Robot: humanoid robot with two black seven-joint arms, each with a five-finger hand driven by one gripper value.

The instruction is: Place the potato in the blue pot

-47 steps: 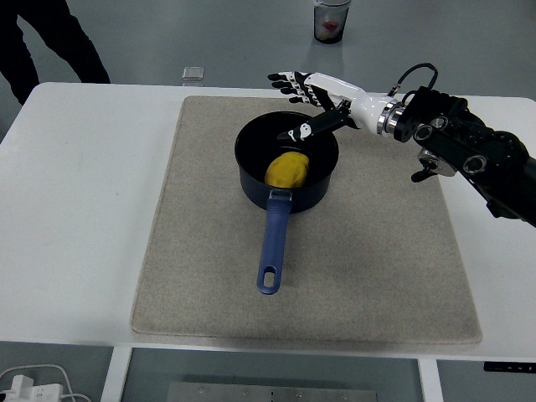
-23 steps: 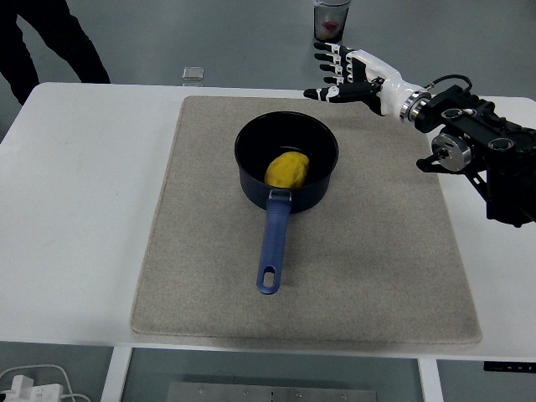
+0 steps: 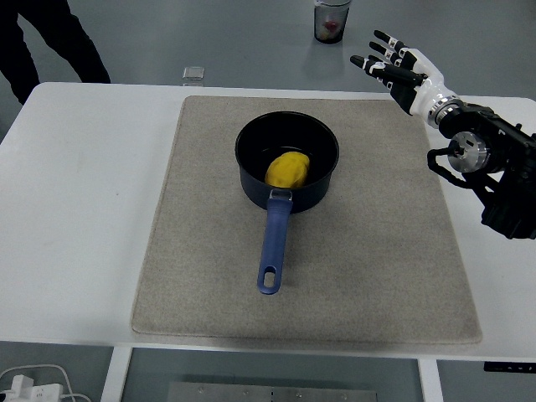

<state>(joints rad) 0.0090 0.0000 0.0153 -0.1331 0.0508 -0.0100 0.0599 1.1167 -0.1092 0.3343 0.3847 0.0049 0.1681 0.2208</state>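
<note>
Right hand point(image 3: 400, 67) raised over table's far right corner, fingers spread, empty.
Potato point(image 3: 288, 169) inside blue pot point(image 3: 251, 180) mid-mat.

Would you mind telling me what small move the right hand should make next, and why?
Probably just draw back to rest at the table's right edge: the potato already lies inside the blue pot, and the right hand is open, empty and clear of it.

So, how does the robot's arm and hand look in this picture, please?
Only the right arm shows. It is black and bulky, built of blocky segments with round silver joint caps and a thin black cable. A metallic ring sits at the wrist. The right hand has a white shell and five slim fingers in black with white segments.
</note>
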